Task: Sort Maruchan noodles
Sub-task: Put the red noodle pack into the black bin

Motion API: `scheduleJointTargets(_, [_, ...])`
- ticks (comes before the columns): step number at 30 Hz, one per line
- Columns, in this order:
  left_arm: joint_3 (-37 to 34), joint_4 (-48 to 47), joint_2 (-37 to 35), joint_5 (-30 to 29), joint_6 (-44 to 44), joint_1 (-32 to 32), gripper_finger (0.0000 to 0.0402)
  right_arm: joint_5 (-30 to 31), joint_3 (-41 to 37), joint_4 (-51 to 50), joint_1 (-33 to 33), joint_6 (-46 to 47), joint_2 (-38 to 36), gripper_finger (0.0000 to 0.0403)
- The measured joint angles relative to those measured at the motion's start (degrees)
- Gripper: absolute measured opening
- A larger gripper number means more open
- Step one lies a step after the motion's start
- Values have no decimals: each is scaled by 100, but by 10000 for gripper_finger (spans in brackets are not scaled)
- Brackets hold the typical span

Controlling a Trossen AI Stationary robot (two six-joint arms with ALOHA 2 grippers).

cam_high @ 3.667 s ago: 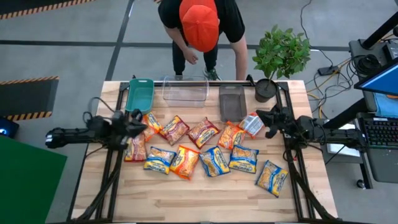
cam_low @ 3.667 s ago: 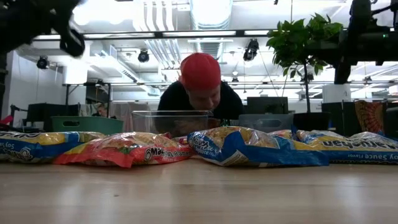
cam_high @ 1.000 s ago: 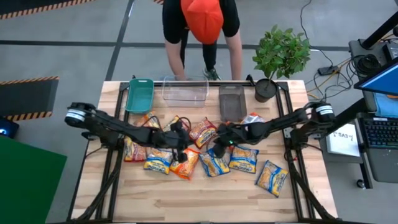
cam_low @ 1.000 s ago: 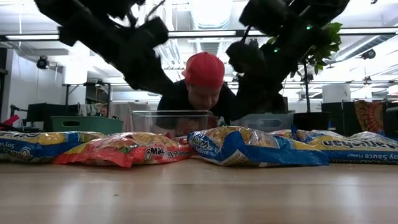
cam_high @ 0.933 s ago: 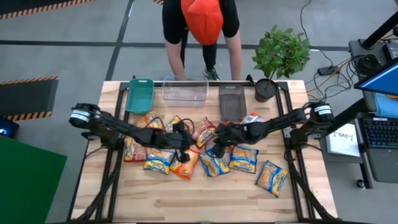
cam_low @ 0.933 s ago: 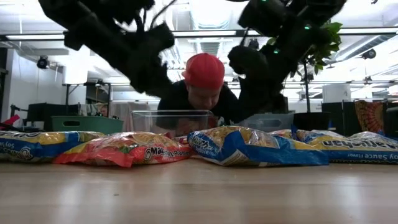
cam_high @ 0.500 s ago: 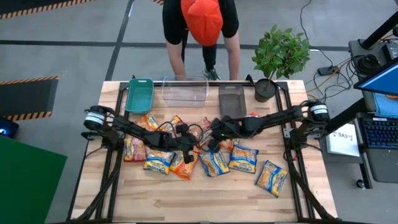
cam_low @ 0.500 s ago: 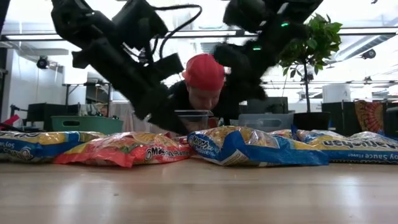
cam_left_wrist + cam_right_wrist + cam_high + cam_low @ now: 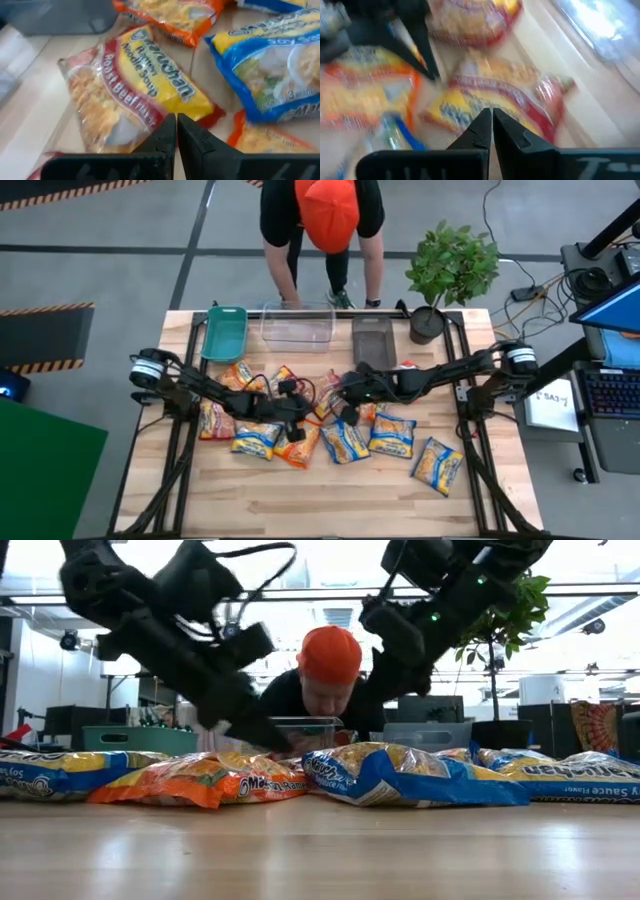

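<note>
Maruchan noodle packets [image 9: 345, 442], blue-and-yellow, orange and red, lie flat across the middle of the wooden table. My left gripper [image 9: 298, 420] and right gripper [image 9: 338, 408] meet over the middle of the spread, both shut. In the left wrist view my left gripper [image 9: 176, 120] points at a red Roast Beef packet [image 9: 135, 95]. In the right wrist view my right gripper [image 9: 491, 114] hangs over a red packet [image 9: 505, 95], with my left arm's dark finger beyond it. In the low view my left arm [image 9: 245, 705] reaches down to the packets and my right arm [image 9: 400, 640] stays higher. My left gripper has its shut fingertips [image 9: 167, 125] at the near edge of the red Roast Beef packet [image 9: 150, 117], slanting down from the table's left. I cannot tell whether they touch it. The packet lies flat on the table. My right gripper shows no contact with any packet.
A teal bin [image 9: 225, 332], a clear bin [image 9: 297, 326] and a grey bin [image 9: 373, 343] stand in a row along the far edge. A potted plant [image 9: 452, 265] is at the far right corner. A person [image 9: 325, 220] leans over the far edge. Bare wood [image 9: 300, 500] lies along the near edge.
My left gripper has dropped toward the packets in the table's middle. My right gripper has moved toward the table's middle, over the red packet. Both stay shut. No packet has visibly moved.
</note>
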Motion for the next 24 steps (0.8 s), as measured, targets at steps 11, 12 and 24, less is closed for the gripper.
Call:
scheduleJointTargets(11, [-332, 680, -425, 258, 144, 25, 0, -37, -493, 373, -94, 289, -300, 9])
scheduleJointTargets(12, [-391, 629, -501, 283, 151, 22, 0, 6, -524, 349, -79, 274, -316, 9])
scheduleJointTargets(24, [-326, 687, -338, 472, 176, 59, 0, -12, -935, 880, -98, 276, -546, 9])
